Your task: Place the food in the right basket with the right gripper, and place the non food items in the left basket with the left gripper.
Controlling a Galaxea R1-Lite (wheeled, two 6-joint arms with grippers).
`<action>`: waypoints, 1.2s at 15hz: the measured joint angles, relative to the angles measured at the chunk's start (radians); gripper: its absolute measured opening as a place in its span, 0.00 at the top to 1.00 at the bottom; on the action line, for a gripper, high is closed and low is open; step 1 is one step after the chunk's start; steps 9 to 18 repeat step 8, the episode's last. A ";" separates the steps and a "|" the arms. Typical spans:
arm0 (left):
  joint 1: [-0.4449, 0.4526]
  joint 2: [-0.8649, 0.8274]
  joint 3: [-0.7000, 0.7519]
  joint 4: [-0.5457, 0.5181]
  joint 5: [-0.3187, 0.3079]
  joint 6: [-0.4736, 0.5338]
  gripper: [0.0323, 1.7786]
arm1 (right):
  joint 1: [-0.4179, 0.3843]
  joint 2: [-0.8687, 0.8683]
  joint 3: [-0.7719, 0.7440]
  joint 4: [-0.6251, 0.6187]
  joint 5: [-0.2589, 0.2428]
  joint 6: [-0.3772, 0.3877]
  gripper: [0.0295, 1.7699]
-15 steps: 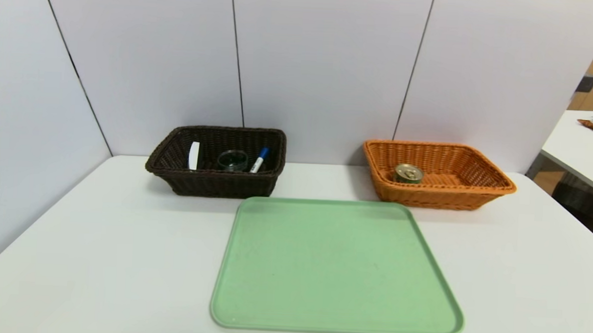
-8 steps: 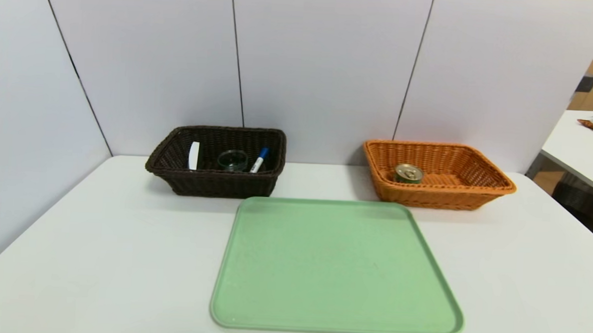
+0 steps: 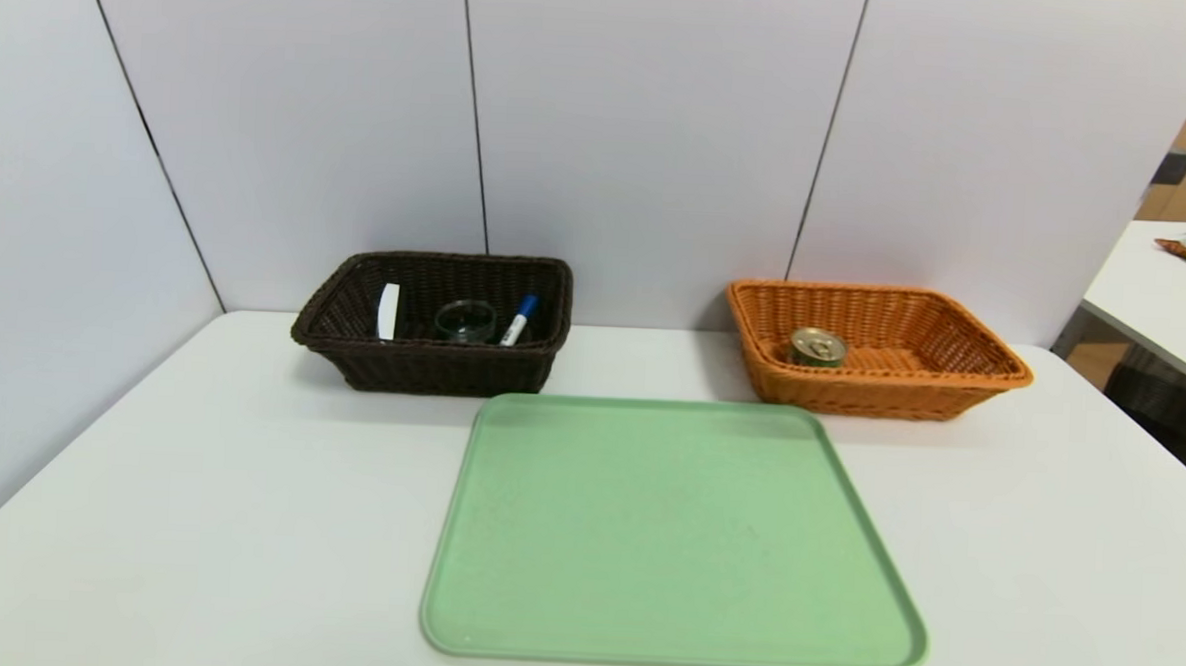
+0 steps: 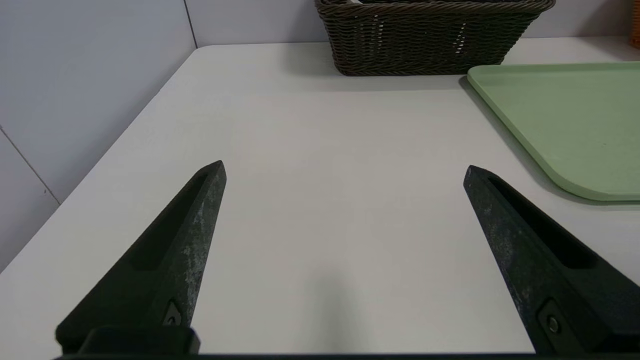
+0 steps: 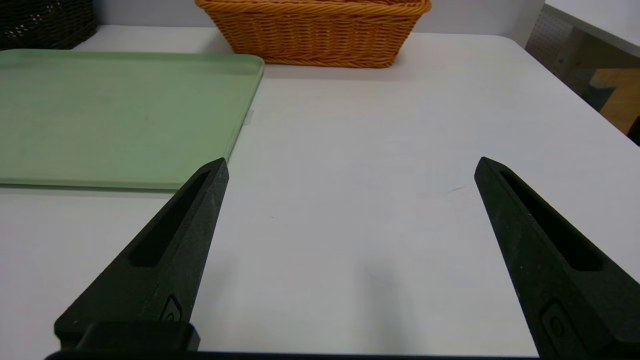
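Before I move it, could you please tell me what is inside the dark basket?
A white case, glass jar and blue-capped marker; the front wall hides their bottoms.

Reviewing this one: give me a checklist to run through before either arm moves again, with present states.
1. Food in right basket: ok, the tin can sits in the orange wicker basket.
2. Non-food items in left basket: ok, the white case, glass jar and blue-capped marker are in the dark basket.
3. Green tray cleared: ok, nothing on it.
4. Left hand open and empty: ok, over bare table.
5. Right hand open and empty: ok, jaws wide apart.
6. Jar upright on the basket floor: cannot tell, the front rim hides its base.
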 joint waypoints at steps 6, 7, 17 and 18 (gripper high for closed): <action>0.000 0.000 0.000 0.000 0.000 0.000 0.05 | 0.000 0.000 0.000 0.000 -0.001 -0.004 0.04; 0.000 0.000 0.000 0.000 0.000 0.000 0.05 | 0.000 0.000 0.000 0.000 -0.001 -0.002 0.04; 0.000 0.000 0.000 0.000 0.000 0.000 0.05 | 0.000 0.000 0.000 0.000 -0.001 -0.002 0.04; 0.000 0.000 0.000 0.000 0.000 0.000 0.05 | 0.000 0.000 0.000 0.000 -0.001 -0.002 0.04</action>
